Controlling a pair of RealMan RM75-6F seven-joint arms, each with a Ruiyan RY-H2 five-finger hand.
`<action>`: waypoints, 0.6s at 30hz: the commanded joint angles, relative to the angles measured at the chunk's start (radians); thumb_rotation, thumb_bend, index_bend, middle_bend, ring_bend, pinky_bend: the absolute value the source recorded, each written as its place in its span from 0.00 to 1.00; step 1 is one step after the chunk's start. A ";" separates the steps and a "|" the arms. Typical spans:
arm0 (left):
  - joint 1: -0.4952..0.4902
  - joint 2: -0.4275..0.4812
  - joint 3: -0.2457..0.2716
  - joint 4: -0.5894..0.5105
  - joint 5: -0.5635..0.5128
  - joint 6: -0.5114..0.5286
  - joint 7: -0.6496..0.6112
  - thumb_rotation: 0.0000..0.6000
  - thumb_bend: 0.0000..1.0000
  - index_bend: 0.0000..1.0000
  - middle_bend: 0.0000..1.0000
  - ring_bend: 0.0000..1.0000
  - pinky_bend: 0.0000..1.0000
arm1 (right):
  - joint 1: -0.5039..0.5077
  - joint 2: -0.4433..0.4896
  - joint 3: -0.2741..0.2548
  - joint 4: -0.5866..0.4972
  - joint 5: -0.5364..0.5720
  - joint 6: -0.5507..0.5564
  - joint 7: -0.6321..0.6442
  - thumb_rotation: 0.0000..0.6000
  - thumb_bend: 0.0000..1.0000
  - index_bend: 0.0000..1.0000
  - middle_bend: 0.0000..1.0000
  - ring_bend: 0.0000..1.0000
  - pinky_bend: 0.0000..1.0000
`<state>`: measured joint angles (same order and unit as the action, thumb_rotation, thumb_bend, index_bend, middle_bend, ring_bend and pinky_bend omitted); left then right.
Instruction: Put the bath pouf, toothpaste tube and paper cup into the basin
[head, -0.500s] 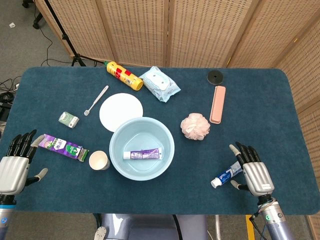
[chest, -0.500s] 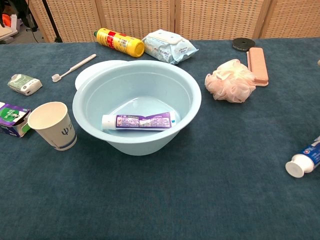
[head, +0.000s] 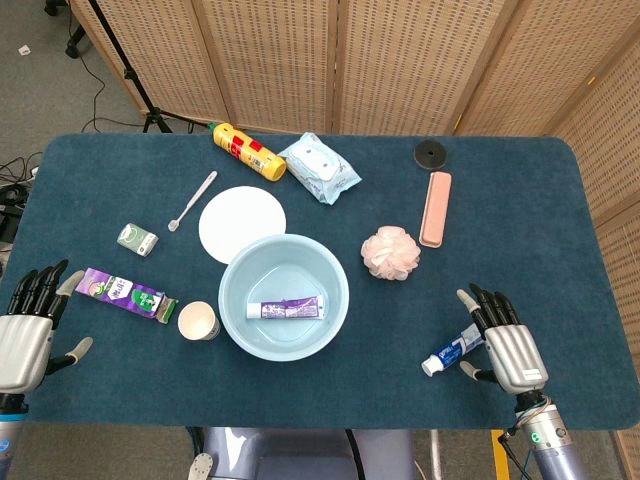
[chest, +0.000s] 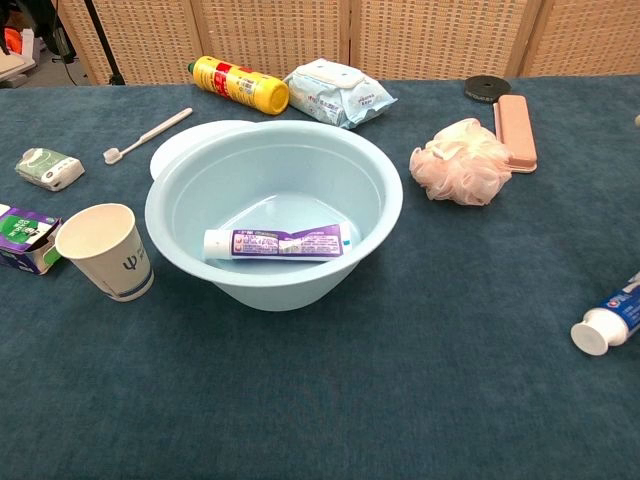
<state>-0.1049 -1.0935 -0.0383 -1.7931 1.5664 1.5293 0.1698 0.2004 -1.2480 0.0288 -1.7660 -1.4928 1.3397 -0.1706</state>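
My fingers spread wide, both hands empty, white-capped blue tube just beside right hand, pouf beyond it, cup and purple box between left hand and basin holding toothpaste.

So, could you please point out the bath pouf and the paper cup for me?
bath pouf (head: 391, 252), head view, middle of the pink mesh ball
paper cup (chest: 110, 262), chest view, its printed side wall
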 joint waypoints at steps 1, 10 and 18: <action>-0.003 -0.001 -0.001 0.004 -0.005 -0.007 -0.002 1.00 0.18 0.00 0.00 0.00 0.00 | 0.000 0.000 0.002 0.001 0.002 0.000 0.002 1.00 0.00 0.00 0.00 0.00 0.00; 0.002 0.007 -0.005 0.001 -0.011 0.001 -0.016 1.00 0.18 0.00 0.00 0.00 0.00 | 0.079 0.012 0.055 -0.035 0.008 -0.078 -0.016 1.00 0.00 0.00 0.00 0.00 0.00; 0.006 0.011 0.002 -0.003 0.003 0.004 -0.021 1.00 0.18 0.00 0.00 0.00 0.00 | 0.236 0.018 0.188 -0.093 0.159 -0.237 -0.094 1.00 0.00 0.00 0.00 0.00 0.00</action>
<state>-0.0988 -1.0826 -0.0364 -1.7955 1.5692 1.5332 0.1497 0.3786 -1.2253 0.1660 -1.8491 -1.3935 1.1569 -0.2318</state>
